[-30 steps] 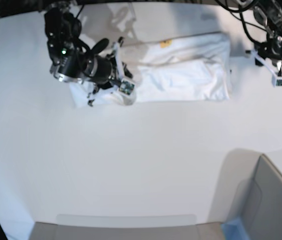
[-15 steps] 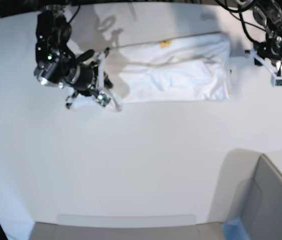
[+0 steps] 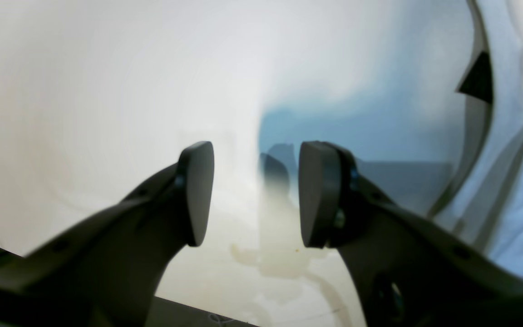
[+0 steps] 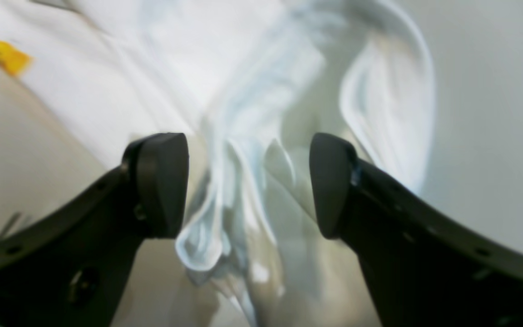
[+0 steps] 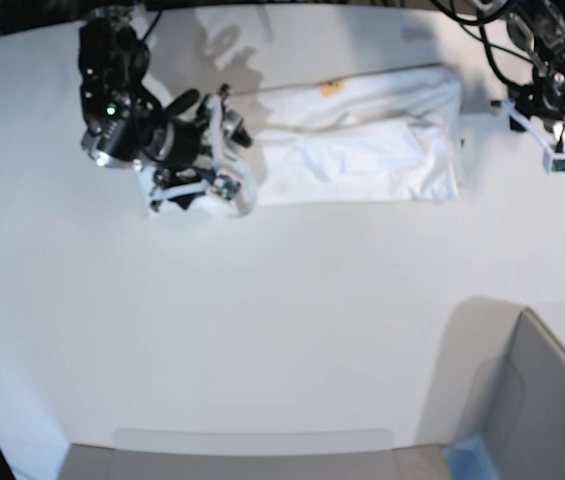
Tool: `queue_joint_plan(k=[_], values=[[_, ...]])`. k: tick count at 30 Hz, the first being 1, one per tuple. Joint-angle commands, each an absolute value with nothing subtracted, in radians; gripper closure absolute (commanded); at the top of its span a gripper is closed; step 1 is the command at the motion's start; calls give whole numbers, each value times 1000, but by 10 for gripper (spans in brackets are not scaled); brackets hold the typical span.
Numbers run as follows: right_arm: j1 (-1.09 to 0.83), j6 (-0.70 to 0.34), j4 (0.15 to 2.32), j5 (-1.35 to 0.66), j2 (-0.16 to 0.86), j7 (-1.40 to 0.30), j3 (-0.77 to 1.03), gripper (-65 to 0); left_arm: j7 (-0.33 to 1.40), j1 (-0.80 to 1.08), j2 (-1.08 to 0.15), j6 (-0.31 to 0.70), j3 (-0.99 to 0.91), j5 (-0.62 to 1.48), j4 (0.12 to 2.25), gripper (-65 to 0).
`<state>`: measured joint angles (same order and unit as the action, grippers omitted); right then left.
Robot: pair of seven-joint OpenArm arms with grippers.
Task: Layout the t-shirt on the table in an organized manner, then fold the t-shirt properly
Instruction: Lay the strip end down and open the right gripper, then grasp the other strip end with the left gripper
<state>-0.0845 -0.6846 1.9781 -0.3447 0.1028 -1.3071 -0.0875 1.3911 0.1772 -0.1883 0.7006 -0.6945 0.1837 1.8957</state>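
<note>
The right gripper (image 4: pixel 248 186) is spread, released over the bunched end of the t-shirt (image 5: pixel 362 140), while the left gripper (image 3: pixel 254 193), parted and empty, is parked beside the t-shirt's opposite end, clear of the fold.

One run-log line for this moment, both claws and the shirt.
left claw: open, empty, beside shirt | right claw: open over bunched end | t-shirt: part-folded band on table

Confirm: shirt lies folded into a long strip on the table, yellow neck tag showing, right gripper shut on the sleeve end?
Not quite. The right gripper is open: the right wrist view shows its fingers spread apart with loose cloth of the t-shirt between them, not pinched. The rest holds: folded strip on the table, yellow tag showing.
</note>
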Motion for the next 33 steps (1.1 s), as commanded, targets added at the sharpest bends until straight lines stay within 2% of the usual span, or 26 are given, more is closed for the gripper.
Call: queue_joint_plan(k=[1, 7, 12, 16, 22, 24, 26, 30, 32, 33], values=[[-58, -698, 1995, -375, 91, -1280, -125, -415, 1396, 173, -202, 698, -697, 183, 1913, -309], [15, -698, 1998, -374, 18, -1280, -312, -415, 1396, 171, -202, 698, -697, 183, 1913, -309], [64, -698, 2000, -367, -24, -1282, -334, -415, 1396, 173, -200, 698, -697, 183, 1913, -309], [74, -698, 2009, -366, -13, -1285, -217, -415, 1396, 173, -200, 698, -697, 183, 1913, -309], [79, -698, 2015, -374, 91, -1287, 28, -405, 1396, 166, -186, 698, -696, 183, 1913, -309], [73, -698, 2015, -374, 136, -1283, 51, -363, 1396, 166, -180, 698, -696, 183, 1913, -309], [65, -698, 2015, -374, 171, -1287, 73, -284, 1396, 166, -177, 698, -696, 183, 1913, -309], [30, -698, 2015, -367, 188, -1288, 128, -91, 1396, 165, -176, 698, -664, 183, 1913, -309], [2, -698, 2015, -367, 188, -1288, 134, -32, 1396, 165, -176, 698, -641, 183, 1913, -309], [-12, -698, 2015, -367, 188, -1288, 130, -23, 1396, 165, -176, 698, -633, 183, 1913, -309]])
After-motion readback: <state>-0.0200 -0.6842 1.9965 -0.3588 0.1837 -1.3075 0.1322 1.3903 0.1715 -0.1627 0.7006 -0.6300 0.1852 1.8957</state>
